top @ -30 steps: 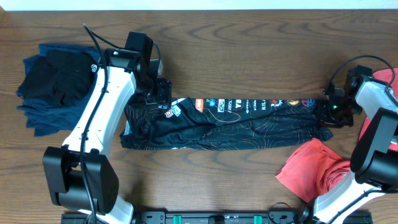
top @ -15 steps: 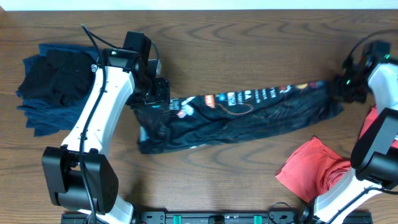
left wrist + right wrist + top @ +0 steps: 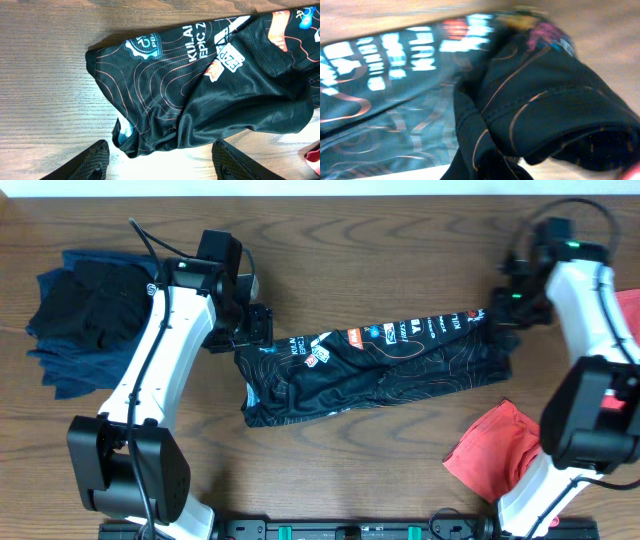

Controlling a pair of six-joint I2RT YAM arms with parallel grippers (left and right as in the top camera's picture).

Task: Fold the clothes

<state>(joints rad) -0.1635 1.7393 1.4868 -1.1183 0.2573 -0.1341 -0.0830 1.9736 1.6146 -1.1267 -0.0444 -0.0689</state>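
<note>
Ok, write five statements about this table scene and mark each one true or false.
The black sports shirt with thin orange contour lines lies across the brown wooden table. True.
The left claw grips that shirt. False: it is open, holding nothing.
The right claw is shut on the shirt's end. True.
The crumpled red cloth garment lies at the table's left end. False: it lies at the right end.
The navy and black clothes pile touches the shirt. False: they lie apart.

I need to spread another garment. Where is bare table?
Bare table runs along the far side of the shirt, and along its near side up to the red garment. Crowded: the left end by the dark pile, the near right corner.
</note>
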